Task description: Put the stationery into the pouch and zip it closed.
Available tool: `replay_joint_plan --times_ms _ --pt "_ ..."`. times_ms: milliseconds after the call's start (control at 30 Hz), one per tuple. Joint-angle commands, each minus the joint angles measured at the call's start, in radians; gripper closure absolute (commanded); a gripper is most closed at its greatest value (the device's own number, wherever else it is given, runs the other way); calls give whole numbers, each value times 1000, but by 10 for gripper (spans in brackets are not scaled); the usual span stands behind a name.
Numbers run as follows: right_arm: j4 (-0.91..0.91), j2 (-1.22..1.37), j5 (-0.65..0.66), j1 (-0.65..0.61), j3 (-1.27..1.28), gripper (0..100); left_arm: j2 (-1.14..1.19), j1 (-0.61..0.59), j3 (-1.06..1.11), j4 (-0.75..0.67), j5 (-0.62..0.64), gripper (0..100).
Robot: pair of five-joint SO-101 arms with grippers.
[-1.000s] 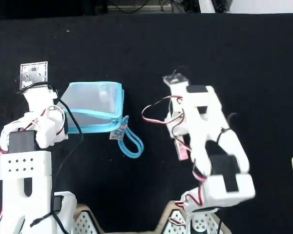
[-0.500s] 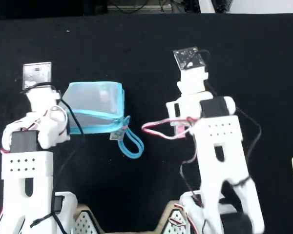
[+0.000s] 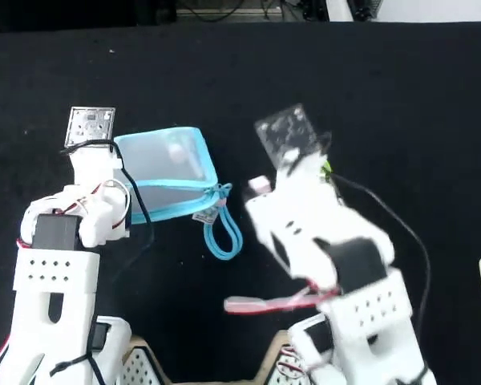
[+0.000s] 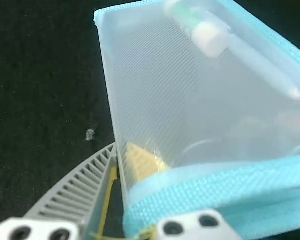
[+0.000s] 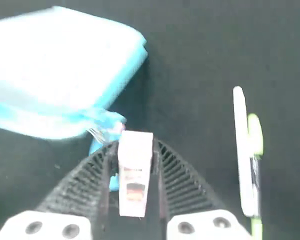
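Right fingers (image 5: 182,180) are clamped on a small pink-and-white block (image 5: 135,172), probably an eraser, held just short of the pouch (image 5: 65,70). Left fingers (image 4: 85,187) pinch the pouch by its zip edge. If the mouth is not held wide, the block could snag on the zip tape and drop to the desk (image 3: 385,80), or shove the pouch out of that pinch. A white pen (image 5: 245,150) and a green-capped pen lie apart, not yet packed

The high camera sits above the surface (image 3: 401,96) and faces down, with the arm bases at its near edge. The left wrist camera looks along its gripper (image 4: 122,200), very close to the pouch (image 4: 190,115). The right wrist camera looks down past its gripper (image 5: 135,165) from farther off. All three views share the pouch.
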Motion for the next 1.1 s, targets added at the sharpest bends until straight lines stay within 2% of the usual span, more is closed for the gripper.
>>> replay_joint_plan --times_ms 0,367,600,767,1067 --pt "-71 -122 -11 -114 30 987 6 19 -16 23 12 971" --pt "-364 -317 -11 -367 239 987 6 19 -16 43 12 971" --pt "-588 -378 -28 -374 372 987 6 12 -16 43 12 971" --pt "-649 -381 -124 -374 386 987 6 10 -16 41 12 971" --pt "-798 -383 -129 -374 481 987 6 10 -16 41 12 970"
